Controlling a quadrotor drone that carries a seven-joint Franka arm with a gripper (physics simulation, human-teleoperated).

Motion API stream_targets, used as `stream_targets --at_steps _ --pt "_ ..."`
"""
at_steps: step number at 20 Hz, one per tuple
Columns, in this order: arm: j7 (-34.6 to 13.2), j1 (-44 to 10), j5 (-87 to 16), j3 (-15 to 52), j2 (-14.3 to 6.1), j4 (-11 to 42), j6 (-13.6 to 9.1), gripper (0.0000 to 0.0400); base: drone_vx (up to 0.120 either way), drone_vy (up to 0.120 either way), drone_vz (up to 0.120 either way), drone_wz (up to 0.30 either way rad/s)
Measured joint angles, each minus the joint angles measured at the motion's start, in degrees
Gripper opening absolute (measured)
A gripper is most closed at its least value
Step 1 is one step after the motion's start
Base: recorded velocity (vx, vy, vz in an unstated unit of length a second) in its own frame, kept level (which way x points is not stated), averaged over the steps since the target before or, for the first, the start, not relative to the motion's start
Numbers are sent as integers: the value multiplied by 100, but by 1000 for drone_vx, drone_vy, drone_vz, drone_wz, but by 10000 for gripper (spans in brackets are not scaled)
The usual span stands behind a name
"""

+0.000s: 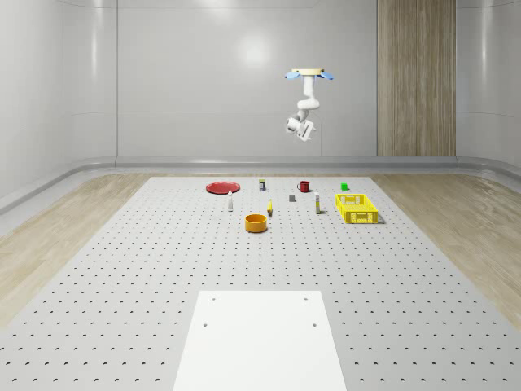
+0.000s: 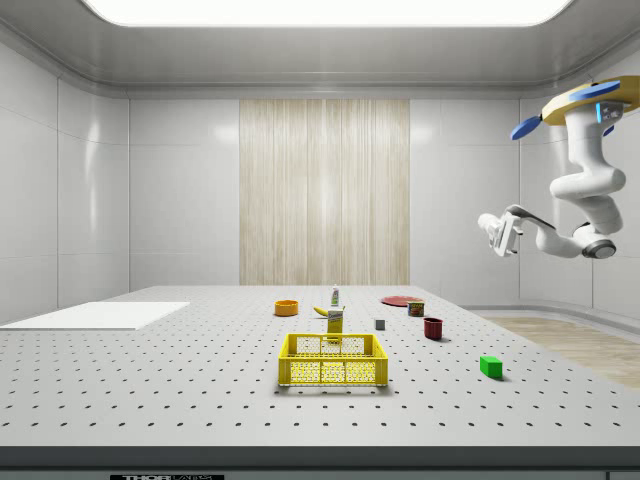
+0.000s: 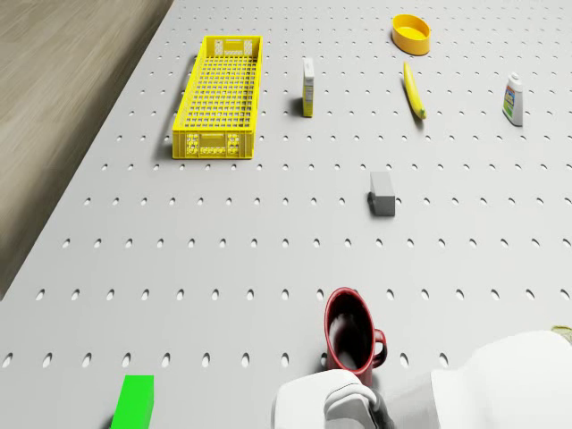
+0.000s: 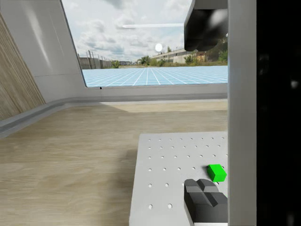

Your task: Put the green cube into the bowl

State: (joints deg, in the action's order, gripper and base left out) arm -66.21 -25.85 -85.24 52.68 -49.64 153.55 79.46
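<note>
The green cube [image 1: 344, 186] lies near the table's far edge, towards the whole-scene view's right; it also shows as the green cube [image 2: 490, 366], [image 3: 134, 402], [image 4: 217, 173]. The orange bowl [image 1: 256, 222] stands nearer the table's middle, seen again as the bowl [image 2: 286, 308], [image 3: 411, 33]. The drone [image 1: 308, 74] hovers high up beyond the table's far edge, well past the red mug [image 3: 350, 332]. Its arm hangs down with the gripper [image 1: 303, 129] high in the air, open and holding nothing. In the wrist view the gripper [image 4: 197, 113] has its fingers [image 4: 204, 198] apart, and the cube lies far below.
A yellow crate [image 1: 358, 208] stands just in front of the cube. A red plate [image 1: 221, 187], a can [image 1: 262, 185], a grey block [image 3: 382, 194], a banana [image 3: 413, 89], a carton [image 3: 307, 88] and a bottle [image 3: 511, 98] are spread across the far half. A white panel [image 1: 260, 342] lies at the near end.
</note>
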Motion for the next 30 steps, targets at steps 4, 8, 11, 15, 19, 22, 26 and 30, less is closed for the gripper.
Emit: stream_targets --at_steps 4,8,11,15,19,22,26,30 --pt "-944 -1230 -1651 860 -300 803 -528 400 120 120 -120 0" --pt "-1582 -2179 -2431 1361 -567 1104 -970 400 120 120 -120 0" --pt "-1881 -2636 -2687 1583 -735 1188 -1158 400 120 120 -120 0" --pt "-2128 -3005 -2819 1763 -920 1228 -1261 400 120 120 -120 0" --pt "-2275 -3214 -2838 1874 -1075 1238 -1259 400 120 120 -120 0" --pt "-2350 -3314 -2818 1935 -1181 1237 -1219 400 120 120 -120 0" --pt "-2425 -3406 -2771 1998 -1313 1231 -1139 400 120 120 -120 0" --pt "-2482 -3472 -2713 2050 -1439 1223 -1044 400 120 120 -120 0"
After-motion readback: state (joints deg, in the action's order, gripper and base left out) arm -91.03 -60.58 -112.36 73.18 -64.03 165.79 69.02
